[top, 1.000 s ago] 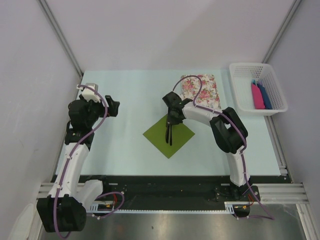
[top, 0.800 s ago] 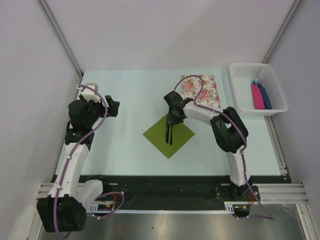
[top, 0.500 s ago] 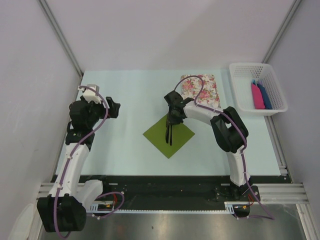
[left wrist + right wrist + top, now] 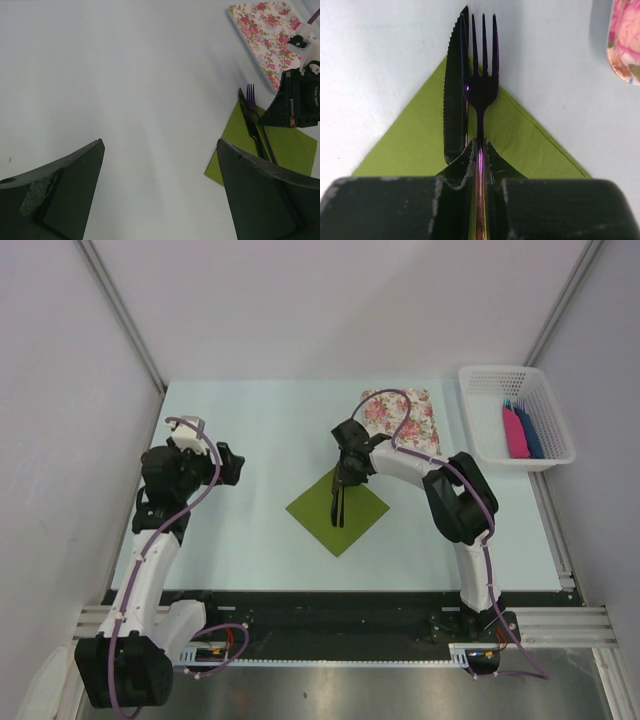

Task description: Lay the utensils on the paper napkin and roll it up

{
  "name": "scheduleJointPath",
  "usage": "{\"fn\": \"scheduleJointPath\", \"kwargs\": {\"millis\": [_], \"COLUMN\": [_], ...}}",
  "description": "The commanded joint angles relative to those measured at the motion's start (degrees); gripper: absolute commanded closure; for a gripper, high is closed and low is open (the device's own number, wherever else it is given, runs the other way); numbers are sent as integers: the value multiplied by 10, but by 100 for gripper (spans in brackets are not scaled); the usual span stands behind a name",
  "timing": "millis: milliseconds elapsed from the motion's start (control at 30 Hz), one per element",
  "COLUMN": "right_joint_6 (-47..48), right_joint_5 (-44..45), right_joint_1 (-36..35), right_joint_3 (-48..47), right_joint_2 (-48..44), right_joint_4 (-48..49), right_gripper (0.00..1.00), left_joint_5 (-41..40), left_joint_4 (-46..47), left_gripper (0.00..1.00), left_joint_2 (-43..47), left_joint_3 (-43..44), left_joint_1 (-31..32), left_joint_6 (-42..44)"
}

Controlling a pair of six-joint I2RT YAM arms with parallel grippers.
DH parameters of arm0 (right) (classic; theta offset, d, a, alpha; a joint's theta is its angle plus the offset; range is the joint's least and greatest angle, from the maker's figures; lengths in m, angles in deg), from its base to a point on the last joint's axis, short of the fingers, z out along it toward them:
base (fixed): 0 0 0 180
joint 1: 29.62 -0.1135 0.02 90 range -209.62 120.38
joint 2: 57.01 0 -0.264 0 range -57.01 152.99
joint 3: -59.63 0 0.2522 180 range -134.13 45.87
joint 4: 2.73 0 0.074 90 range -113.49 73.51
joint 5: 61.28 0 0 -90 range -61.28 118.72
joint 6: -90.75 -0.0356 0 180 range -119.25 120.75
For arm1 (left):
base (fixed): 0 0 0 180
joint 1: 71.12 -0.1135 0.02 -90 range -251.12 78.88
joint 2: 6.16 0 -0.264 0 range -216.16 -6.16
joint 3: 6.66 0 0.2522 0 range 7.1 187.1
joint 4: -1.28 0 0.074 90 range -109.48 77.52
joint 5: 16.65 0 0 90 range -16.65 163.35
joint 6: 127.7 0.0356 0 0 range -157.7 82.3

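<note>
1. One left claw (image 4: 160, 145), jaws spread wide and holding nothing, hovers over the counter (image 4: 260, 420), well apart from the work.
2. Centre: the green napkin (image 4: 350, 520) lies flat and unrolled; the knife (image 4: 454, 100) rests on it, tip past the far corner.
3. The right claw (image 4: 479, 150) pinches the fork (image 4: 480, 90) by its handle, just beside the knife; release and rolling remain.
4. Far right: floral mat (image 4: 405, 420) and basket (image 4: 480, 375), uninvolved.
</note>
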Motion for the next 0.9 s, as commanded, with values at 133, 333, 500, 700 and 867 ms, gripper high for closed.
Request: {"fn": "scheduleJointPath", "kwargs": {"millis": [133, 333, 500, 700, 867], "right_joint_6": [2, 10, 39, 137, 216], "right_joint_5": [-4, -21, -58, -283, -468], "right_joint_1": [3, 7, 24, 86, 134], "right_joint_3": [-29, -29, -22, 37, 113], "right_joint_2": [6, -5, -57, -147, -194], "right_joint_4": [19, 20, 19, 41, 38], "right_gripper": [92, 72, 62, 38, 14], "left_joint_5": [16, 43, 144, 212, 112], "left_joint_4": [1, -28, -94, -177, -113], "left_gripper": [0, 0, 0, 2, 18], "left_joint_2": [14, 4, 14, 33, 5], "left_joint_3": [-4, 7, 12, -20, -65], "left_joint_1": [4, 6, 16, 116, 285], "left_joint_6": [15, 46, 144, 329, 388]}}
